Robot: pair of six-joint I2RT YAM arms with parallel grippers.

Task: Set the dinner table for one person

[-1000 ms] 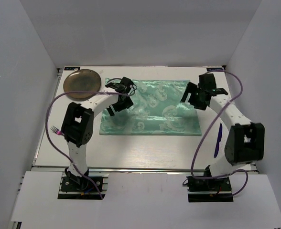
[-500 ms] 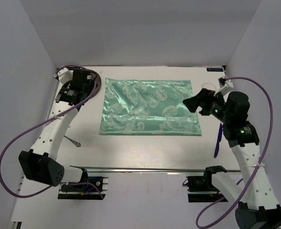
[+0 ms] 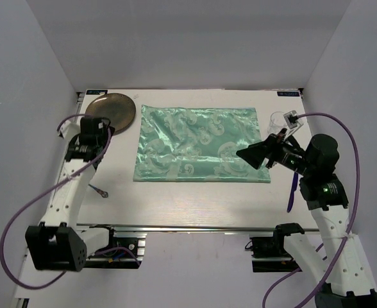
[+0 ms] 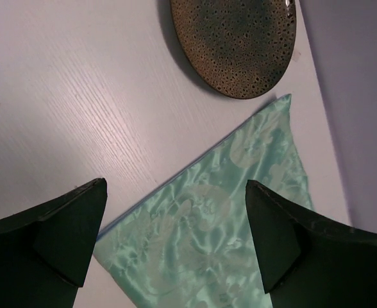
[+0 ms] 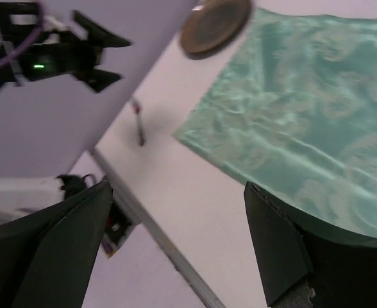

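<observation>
Between the left gripper's (image 4: pixel 174 192) spread, empty jaws sits a corner of the cloth (image 4: pixel 227 218), with the plate (image 4: pixel 234 45) just past the tips, all on the dinner table (image 4: pixel 79 96) beneath. The right gripper (image 5: pixel 177 189) has its jaws spread and empty too, the cloth edge ahead of them. Looks like the plate step: the left needs to reach forward, pinch the rim and carry the plate onto the cloth.

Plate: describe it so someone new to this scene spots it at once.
On the white table, look at the far left corner, beside the green cloth. The plate lies flat there. It alone is round, dark brown and speckled.
</observation>
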